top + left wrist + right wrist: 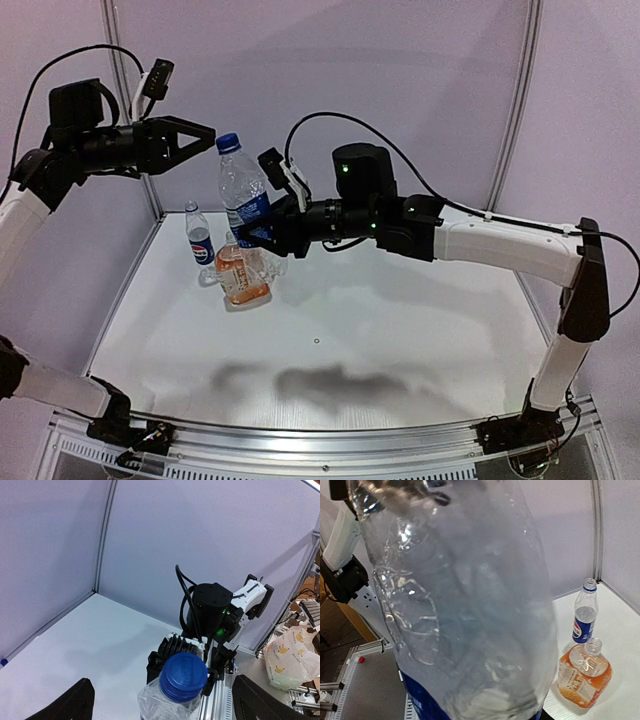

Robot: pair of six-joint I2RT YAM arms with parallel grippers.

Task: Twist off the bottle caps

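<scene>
My right gripper [262, 230] is shut on a large clear bottle [243, 195] with a blue label and holds it upright above the table. In the right wrist view this bottle [470, 605] fills the frame and hides the fingers. Its blue cap [228, 142] sits on the neck. My left gripper [208, 140] is open, level with the cap and just left of it. From the left wrist, the cap [184, 676] lies between the two spread fingers [80, 702] without touching either.
A small blue-labelled bottle [199, 236] stands at the back left of the white table [400, 330]. A squat orange-labelled bottle [240, 276] with a bare neck [592, 645] stands beside it, under the held bottle. Walls enclose the back and sides.
</scene>
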